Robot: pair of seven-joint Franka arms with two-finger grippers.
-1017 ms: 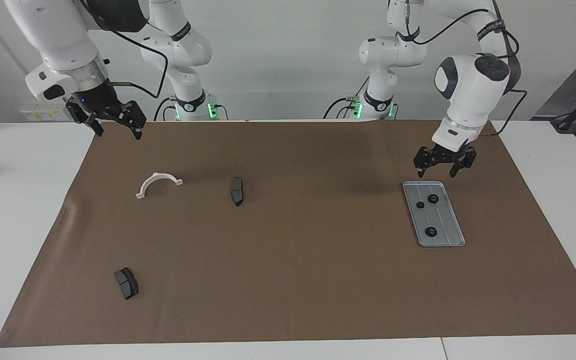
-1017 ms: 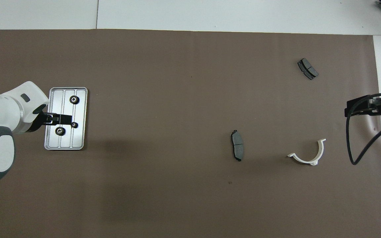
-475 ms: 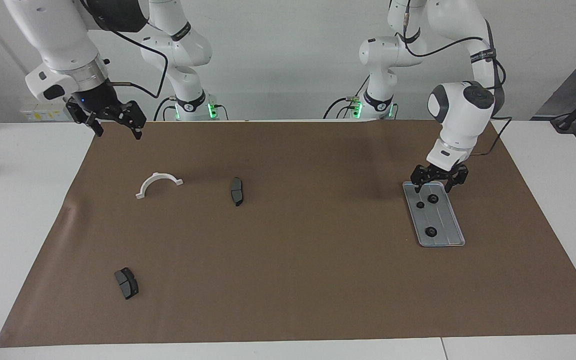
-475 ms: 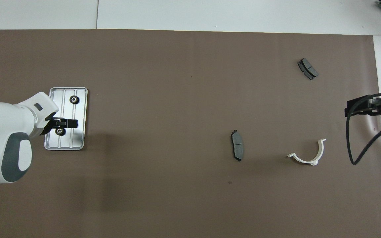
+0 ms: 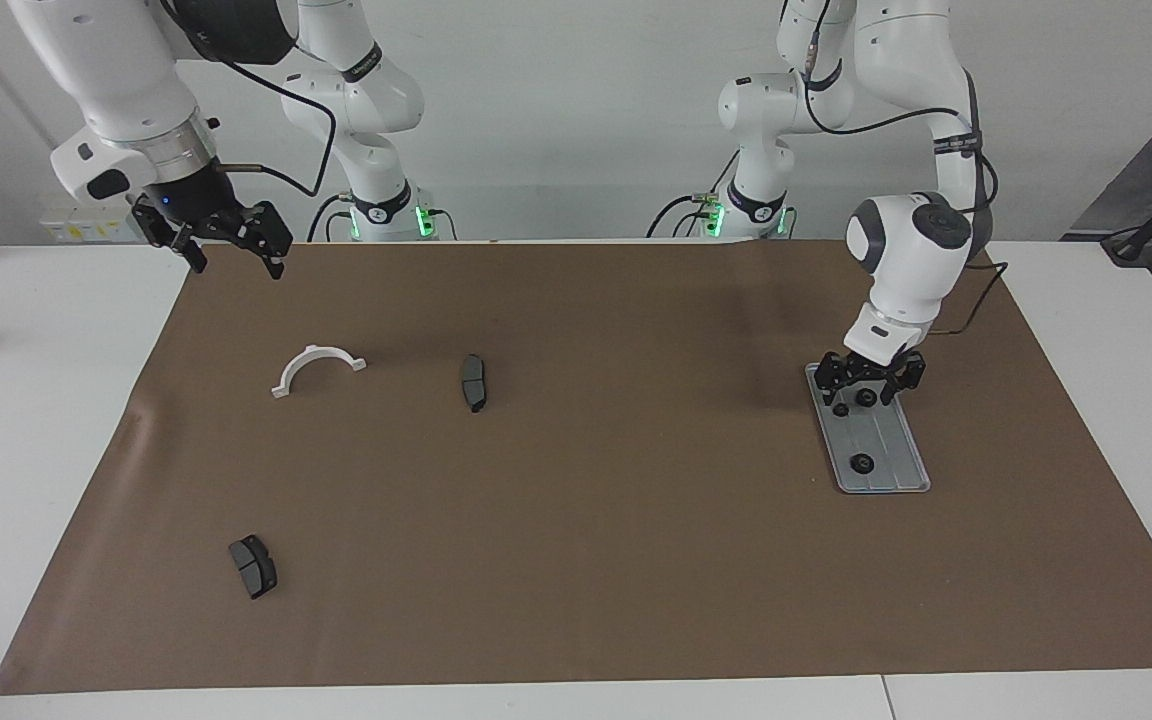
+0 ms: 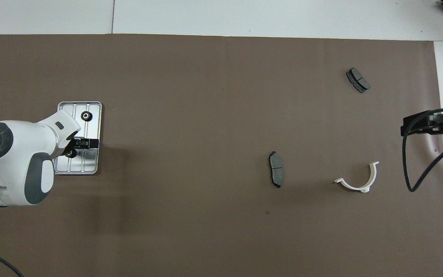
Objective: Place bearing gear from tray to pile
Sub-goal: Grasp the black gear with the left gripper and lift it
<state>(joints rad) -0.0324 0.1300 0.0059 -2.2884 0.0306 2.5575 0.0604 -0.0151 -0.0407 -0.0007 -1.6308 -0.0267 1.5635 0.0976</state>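
Brown paper covered most of the white table (image 5: 56, 420). At the left arm's end lay the tray (image 5: 894, 472), flat on the paper. The left gripper (image 5: 867, 393) was down inside the tray at its robot-side end, its fingers spread to either side of one bearing gear (image 5: 866, 397); whether the fingertips touched that gear could not be told. A second small gear (image 5: 840, 409) sat just beside it, and a third gear (image 5: 862, 463) lay alone toward the tray's end farther from the robots. All three gears were in the tray.

At the right arm's end the pile was a loose scatter: a white half-ring bracket (image 5: 317, 369), one dark brake pad (image 5: 474, 382) beside it toward the table's middle, and another brake pad (image 5: 253, 566) well apart, farther from the robots. The right gripper (image 5: 231, 250) waited in the air over the paper's corner by its own base, fingers spread, holding nothing.
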